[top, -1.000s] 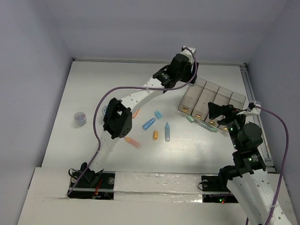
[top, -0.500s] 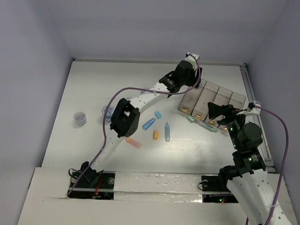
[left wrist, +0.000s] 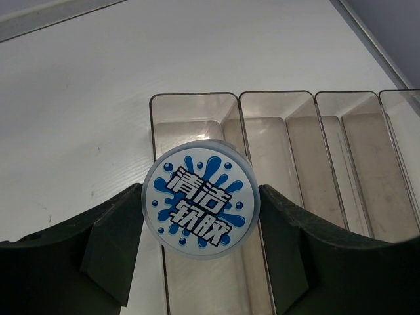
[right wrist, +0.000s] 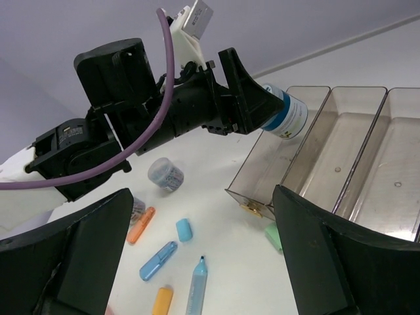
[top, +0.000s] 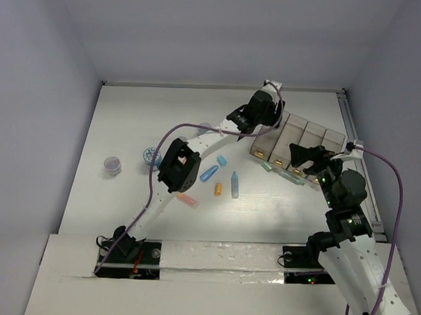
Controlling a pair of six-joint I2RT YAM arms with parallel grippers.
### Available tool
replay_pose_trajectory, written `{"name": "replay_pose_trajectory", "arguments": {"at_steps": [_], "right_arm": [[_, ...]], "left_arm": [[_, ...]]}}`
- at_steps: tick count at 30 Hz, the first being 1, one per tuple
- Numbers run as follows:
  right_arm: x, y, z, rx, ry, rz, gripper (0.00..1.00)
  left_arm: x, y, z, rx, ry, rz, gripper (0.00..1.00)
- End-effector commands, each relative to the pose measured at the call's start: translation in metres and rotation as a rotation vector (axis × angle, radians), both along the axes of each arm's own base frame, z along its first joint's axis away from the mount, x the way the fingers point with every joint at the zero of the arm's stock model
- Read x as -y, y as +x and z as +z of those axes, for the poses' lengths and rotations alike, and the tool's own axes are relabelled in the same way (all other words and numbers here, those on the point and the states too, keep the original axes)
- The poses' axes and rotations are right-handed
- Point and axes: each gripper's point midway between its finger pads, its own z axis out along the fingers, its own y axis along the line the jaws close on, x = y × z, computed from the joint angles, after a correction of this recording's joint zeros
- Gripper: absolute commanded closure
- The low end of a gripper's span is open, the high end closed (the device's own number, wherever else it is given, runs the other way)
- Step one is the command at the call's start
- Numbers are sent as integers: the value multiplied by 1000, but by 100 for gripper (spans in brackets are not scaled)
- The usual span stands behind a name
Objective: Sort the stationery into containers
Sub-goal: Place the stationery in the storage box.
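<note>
Blue-splashed white tub lid

I have my left arm stretched far out, its tool over the left end of the organiser box. My right tool sits at the box's near edge. Orange stick and blue stick lie mid-table. Purple tub is well to the left.
</note>
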Motion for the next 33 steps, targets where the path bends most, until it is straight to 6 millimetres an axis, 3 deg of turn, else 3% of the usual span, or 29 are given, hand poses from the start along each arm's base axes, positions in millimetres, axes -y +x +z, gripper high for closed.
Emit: {"name": "replay_pose_trajectory", "arguments": {"at_steps": [1, 11, 17, 20, 21, 22, 25, 28, 33], "right_arm": [[-4, -1, 11, 40, 6, 19, 6], [-5, -2, 12, 44, 3, 25, 6], [-6, -2, 12, 41, 2, 29, 6], [-6, -1, 11, 39, 3, 31, 5], [-6, -2, 11, 39, 3, 32, 5], [-6, -1, 10, 37, 3, 31, 4], [-6, -1, 12, 41, 2, 31, 4], [-5, -2, 12, 45, 3, 29, 4], [-5, -3, 13, 49, 6, 26, 4]], "left_arm": [[17, 5, 55, 131, -103, -4, 75], [17, 8, 38, 133, -66, 26, 69], [20, 3, 38, 156, -37, 36, 63], [20, 3, 43, 165, -38, 36, 46], [20, 3, 44, 165, -40, 37, 35], [20, 2, 46, 169, -43, 35, 30], [24, -3, 60, 182, -72, 30, 19], [27, -11, 96, 225, -145, 23, 6], [24, -18, 168, 299, -250, 9, 3]]}}
